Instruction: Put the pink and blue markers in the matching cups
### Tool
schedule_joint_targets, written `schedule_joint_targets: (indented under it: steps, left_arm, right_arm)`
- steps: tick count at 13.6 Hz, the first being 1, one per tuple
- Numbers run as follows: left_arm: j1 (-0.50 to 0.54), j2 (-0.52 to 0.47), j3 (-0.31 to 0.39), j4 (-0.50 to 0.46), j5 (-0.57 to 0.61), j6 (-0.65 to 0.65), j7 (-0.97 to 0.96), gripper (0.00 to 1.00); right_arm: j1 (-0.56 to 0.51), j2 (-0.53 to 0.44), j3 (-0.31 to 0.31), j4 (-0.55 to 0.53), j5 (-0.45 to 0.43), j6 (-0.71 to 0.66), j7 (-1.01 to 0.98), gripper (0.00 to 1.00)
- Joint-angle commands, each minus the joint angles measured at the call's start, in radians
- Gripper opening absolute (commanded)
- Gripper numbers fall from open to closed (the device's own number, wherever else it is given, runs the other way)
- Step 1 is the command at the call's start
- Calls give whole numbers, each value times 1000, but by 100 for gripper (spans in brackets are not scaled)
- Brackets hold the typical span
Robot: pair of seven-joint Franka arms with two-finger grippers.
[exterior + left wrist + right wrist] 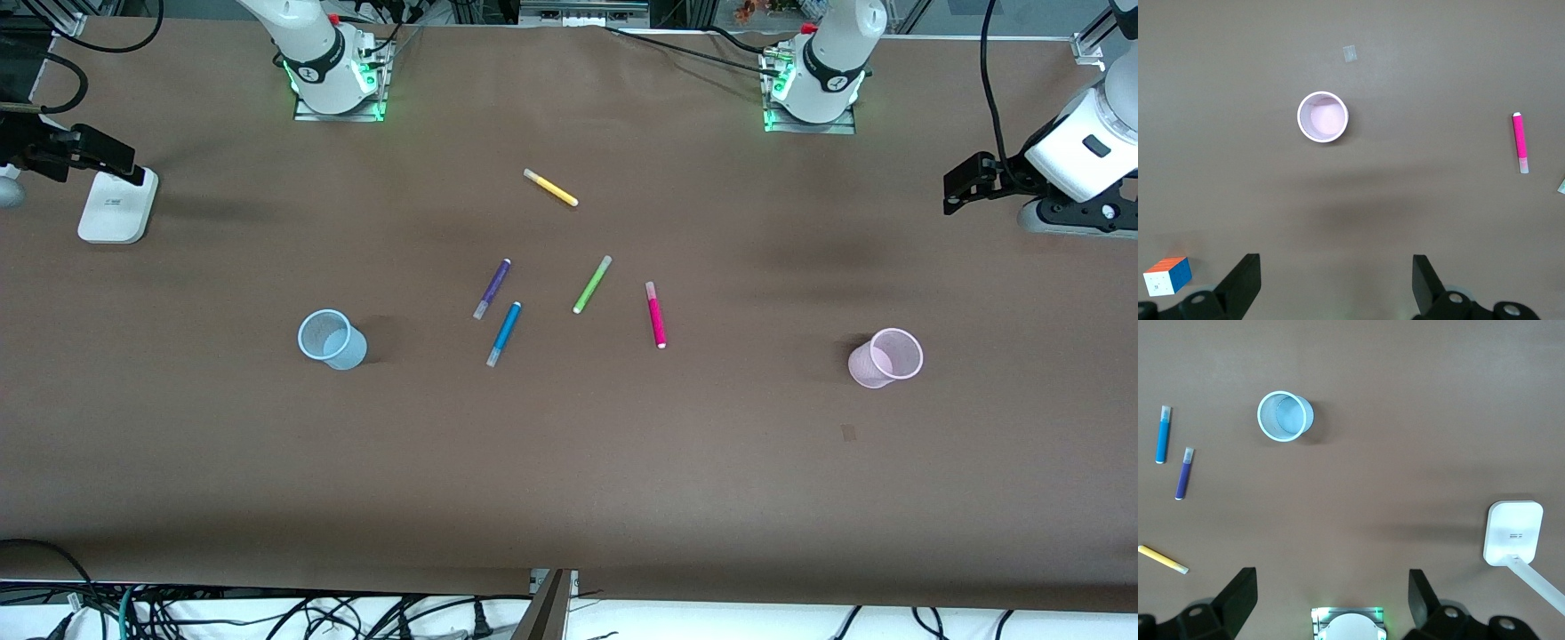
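The pink marker (655, 314) lies flat mid-table; it also shows in the left wrist view (1520, 142). The blue marker (504, 333) lies beside it toward the right arm's end and shows in the right wrist view (1163, 435). The light blue cup (331, 339) stands upright toward the right arm's end (1285, 416). The light pink cup (885, 357) stands upright toward the left arm's end (1323, 117). My left gripper (1335, 283) is open and empty, high over bare table short of the pink cup. My right gripper (1331, 597) is open and empty, high over the table. Both grippers show in the front view.
A purple marker (492, 288), a lime-green marker (592, 284) and a yellow marker (550, 188) lie mid-table. A white stand base (116, 206) sits at the right arm's end. A colour cube (1168, 275) sits at the left arm's end. A tape scrap (849, 433) lies near the pink cup.
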Motion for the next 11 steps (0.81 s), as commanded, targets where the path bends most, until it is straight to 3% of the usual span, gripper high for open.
schedule_joint_targets:
  steps: [1,11]
  left_arm:
    - [4,-13,-1,1,-21,-18,19,100]
    - [4,-9,1,7,-21,-23,22,100]
  right_arm:
    - [-10,5,12,23,15,-17,18,100]
    - [-11,16,8,18,18,-6,4,100]
